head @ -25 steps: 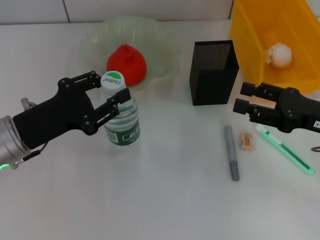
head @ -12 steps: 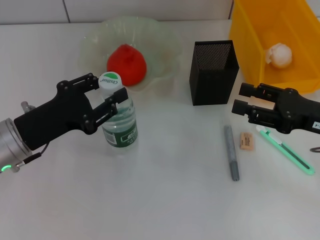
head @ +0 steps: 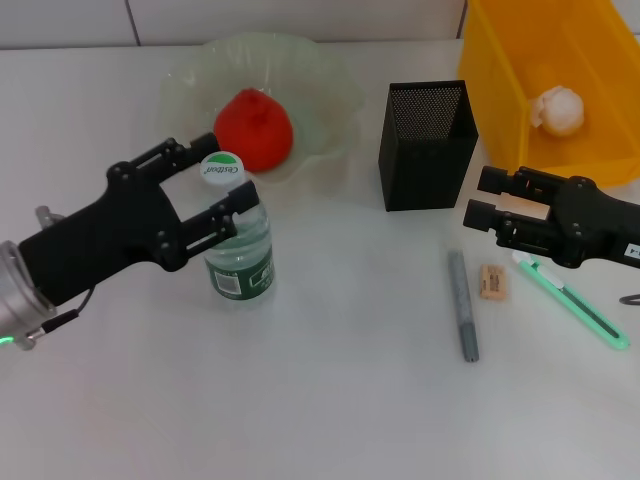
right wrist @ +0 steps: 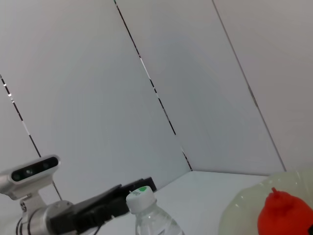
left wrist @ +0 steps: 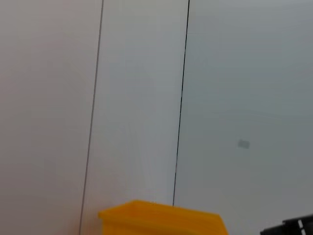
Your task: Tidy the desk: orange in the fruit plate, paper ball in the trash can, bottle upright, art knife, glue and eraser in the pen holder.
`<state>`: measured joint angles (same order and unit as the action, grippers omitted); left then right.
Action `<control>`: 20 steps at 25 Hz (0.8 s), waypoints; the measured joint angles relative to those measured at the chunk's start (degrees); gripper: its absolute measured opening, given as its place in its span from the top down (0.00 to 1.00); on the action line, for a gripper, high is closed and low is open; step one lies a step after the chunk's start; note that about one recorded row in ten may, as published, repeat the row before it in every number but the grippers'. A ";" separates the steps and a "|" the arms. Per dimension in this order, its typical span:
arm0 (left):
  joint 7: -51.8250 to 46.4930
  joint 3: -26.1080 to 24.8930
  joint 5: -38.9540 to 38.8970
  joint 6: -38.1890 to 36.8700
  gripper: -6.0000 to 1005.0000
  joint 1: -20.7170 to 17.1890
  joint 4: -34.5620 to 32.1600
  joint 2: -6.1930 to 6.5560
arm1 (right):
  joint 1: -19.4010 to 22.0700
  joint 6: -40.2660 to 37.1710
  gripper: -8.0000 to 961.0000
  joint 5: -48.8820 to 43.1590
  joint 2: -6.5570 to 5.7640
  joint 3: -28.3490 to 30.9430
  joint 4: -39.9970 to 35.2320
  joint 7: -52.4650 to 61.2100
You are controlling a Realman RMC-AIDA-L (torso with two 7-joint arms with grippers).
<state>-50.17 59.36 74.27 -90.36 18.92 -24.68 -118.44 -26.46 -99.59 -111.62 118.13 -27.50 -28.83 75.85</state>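
The clear bottle (head: pixel 240 250) stands upright on the white desk (head: pixel 330 400), in front of the fruit plate. My left gripper (head: pixel 226 168) is opening around its neck, one finger on each side just under the white cap. The orange (head: pixel 253 128) lies in the pale green fruit plate (head: pixel 330 95). In the yellow trash can (head: pixel 520 80) sits the paper ball (head: pixel 560 108). My right gripper (head: pixel 487 197) hovers open and holds nothing, beside the black pen holder (head: pixel 428 145). Just in front of it lie the grey glue (head: pixel 463 305), the tan eraser (head: pixel 492 282) and the green art knife (head: pixel 572 298).
The right wrist view shows the bottle (right wrist: pixel 146 215), the orange (right wrist: pixel 283 215) and a white tiled wall behind. The left wrist view shows only wall and the trash can's rim (left wrist: pixel 161 220). Bare tabletop lies along the near edge.
The bottle has stayed upright in about the same place, and my left gripper has opened wider. The right arm has barely moved.
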 joint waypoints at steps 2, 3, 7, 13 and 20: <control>-0.15 -1.52 -0.41 -3.41 0.32 -0.43 -0.14 0.05 | 0.00 -0.11 0.27 0.00 0.00 -0.01 0.00 0.00; -0.17 -2.72 -0.56 -5.55 0.31 -0.66 -0.16 0.06 | 0.00 -0.21 0.27 0.00 0.00 0.00 0.02 0.00; -0.54 -4.86 -0.63 -9.69 0.25 -1.05 -0.28 0.25 | 0.00 -0.54 0.27 0.00 0.00 0.35 0.08 0.02; -7.81 -4.77 6.05 -22.47 0.22 -1.47 -1.08 5.13 | -0.35 -0.62 0.27 0.00 -0.09 0.56 0.09 0.36; -6.25 -4.99 19.76 -16.01 0.22 -1.93 -0.62 1.39 | -2.05 -0.62 0.27 1.29 -1.14 0.35 -1.29 4.13</control>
<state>-56.43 54.37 94.03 -106.37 16.99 -25.30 -117.04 -28.51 -100.21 -110.33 116.98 -27.14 -30.12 79.97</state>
